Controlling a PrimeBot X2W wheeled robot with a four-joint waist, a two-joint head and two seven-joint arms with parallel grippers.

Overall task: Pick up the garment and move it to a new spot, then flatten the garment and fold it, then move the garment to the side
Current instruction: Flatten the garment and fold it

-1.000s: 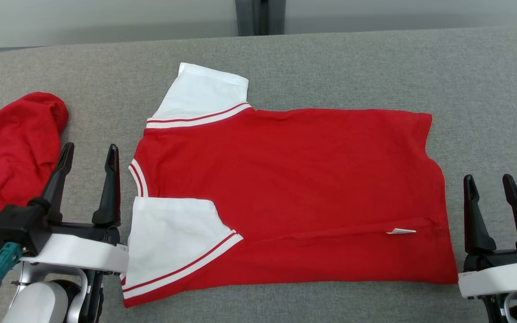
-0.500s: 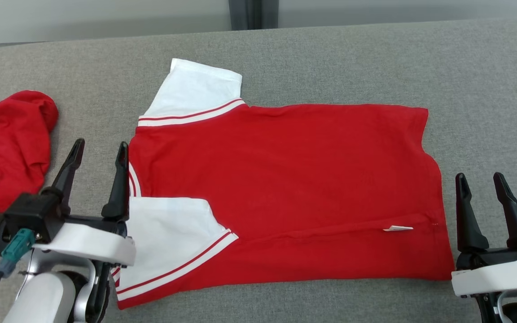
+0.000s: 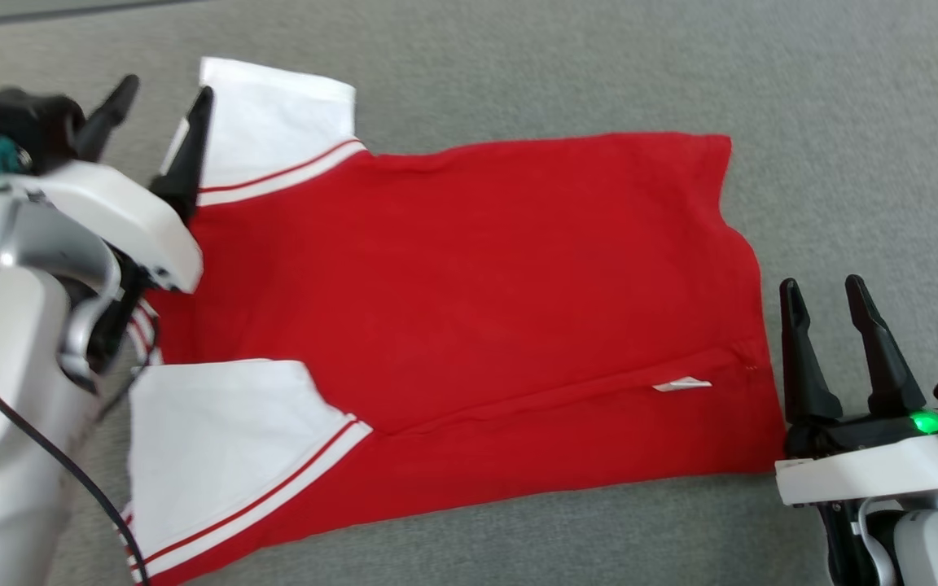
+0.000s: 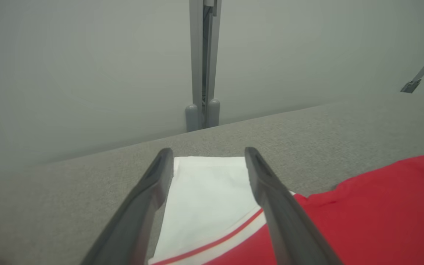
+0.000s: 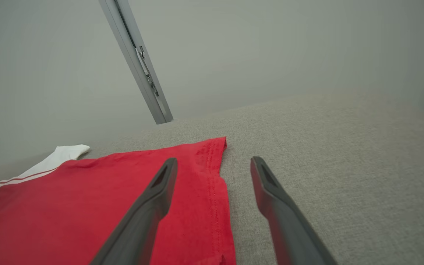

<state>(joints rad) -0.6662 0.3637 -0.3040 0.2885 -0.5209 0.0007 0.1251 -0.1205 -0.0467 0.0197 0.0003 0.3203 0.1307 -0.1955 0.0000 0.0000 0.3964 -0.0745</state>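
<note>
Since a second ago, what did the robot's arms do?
The left gripper reached forward, from beside the near sleeve to the far sleeve, open over it. Nothing was grabbed. The head camera moved too. The right gripper stayed open by the hem; the shirt lay still.

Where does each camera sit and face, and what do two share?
Head view: from the head, down onto the red cloth shirt with white sleeves on grey fabric tabletop; left claw, right claw show.
Left wrist view: from that wrist, along open fingers at the far white sleeve.
Right wrist view: likewise, at the shirt's hem.
Shared: head and left wrist views show that sleeve.
</note>
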